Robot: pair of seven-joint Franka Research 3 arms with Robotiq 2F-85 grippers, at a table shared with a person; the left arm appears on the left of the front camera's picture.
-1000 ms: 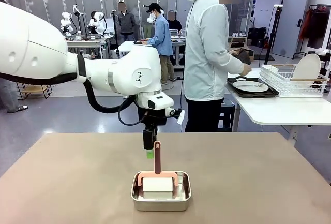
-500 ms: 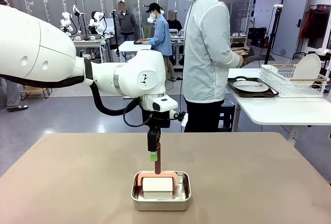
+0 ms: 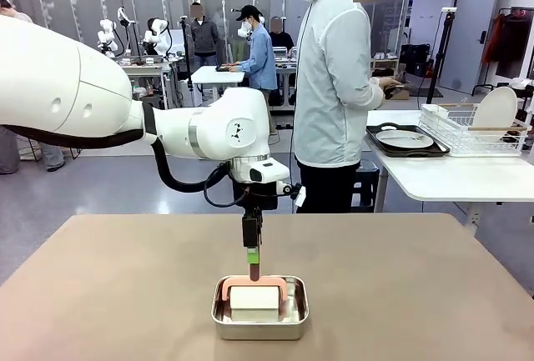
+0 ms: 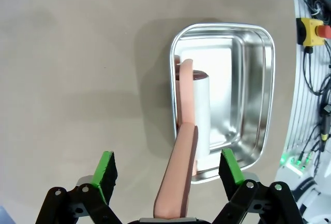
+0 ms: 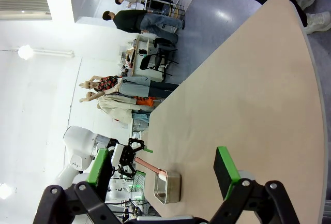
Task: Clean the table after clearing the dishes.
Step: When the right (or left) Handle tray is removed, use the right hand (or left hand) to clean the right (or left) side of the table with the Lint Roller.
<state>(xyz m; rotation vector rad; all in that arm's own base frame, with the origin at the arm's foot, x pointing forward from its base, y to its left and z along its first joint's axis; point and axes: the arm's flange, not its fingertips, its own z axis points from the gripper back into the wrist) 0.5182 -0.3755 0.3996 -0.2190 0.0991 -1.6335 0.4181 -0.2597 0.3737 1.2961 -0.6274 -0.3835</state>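
Observation:
The taupe table (image 3: 100, 294) carries a small steel pan (image 3: 259, 318) near its front middle. In the pan lies a pink-handled roller (image 3: 254, 271) with a white roll, its handle rising toward the far side. My left gripper (image 3: 252, 253) hangs straight down over that handle. In the left wrist view the left gripper (image 4: 168, 168) is open, its green pads (image 4: 106, 169) apart on either side of the pink handle (image 4: 181, 182). My right gripper (image 5: 163, 169) is open in the air with nothing between its fingers. The dishes, a white plate on a dark tray (image 3: 405, 138), rest on the white side table.
A person (image 3: 334, 86) stands at the far edge, turned toward the white side table (image 3: 450, 177). A wire rack (image 3: 476, 127) there holds another white plate (image 3: 495, 109). Brown tabletop lies bare on both sides of the pan.
My left gripper has shifted right and down, from beside the roller handle to straddling it. The person's hands have moved at the side table.

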